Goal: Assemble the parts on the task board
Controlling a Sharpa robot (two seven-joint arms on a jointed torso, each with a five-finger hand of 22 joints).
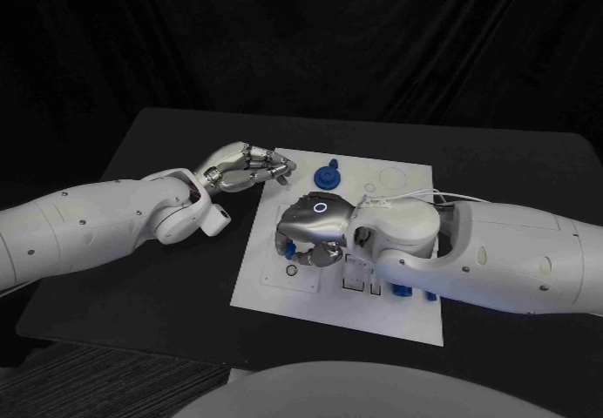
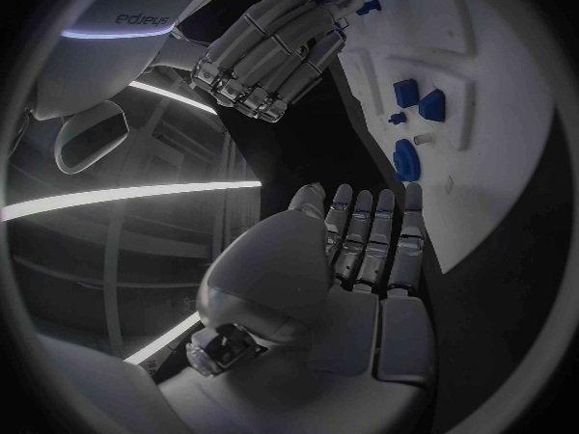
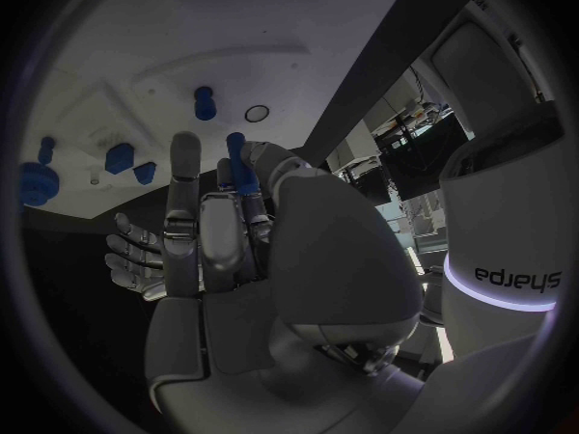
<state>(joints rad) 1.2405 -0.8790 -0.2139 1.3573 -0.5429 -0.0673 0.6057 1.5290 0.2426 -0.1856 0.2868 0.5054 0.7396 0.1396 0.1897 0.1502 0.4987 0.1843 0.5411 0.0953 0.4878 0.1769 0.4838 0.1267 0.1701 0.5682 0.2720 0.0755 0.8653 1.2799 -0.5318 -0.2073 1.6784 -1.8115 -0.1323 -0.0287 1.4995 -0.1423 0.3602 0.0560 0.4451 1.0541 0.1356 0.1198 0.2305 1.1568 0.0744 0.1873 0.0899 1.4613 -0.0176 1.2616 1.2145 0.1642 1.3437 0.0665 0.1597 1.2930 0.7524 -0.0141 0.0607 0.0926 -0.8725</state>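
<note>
Assembly incomplete: right hand (image 3: 230, 260) pinches a blue peg (image 3: 239, 164) above the task board (image 1: 403, 313); left hand (image 1: 245, 168), fingers curled, empty, at ten o'clock.

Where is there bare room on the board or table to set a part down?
Free: the task board near corner by the small ring, and the black table beside it. Crowded: under the right robot hand and around the round blue part.
</note>
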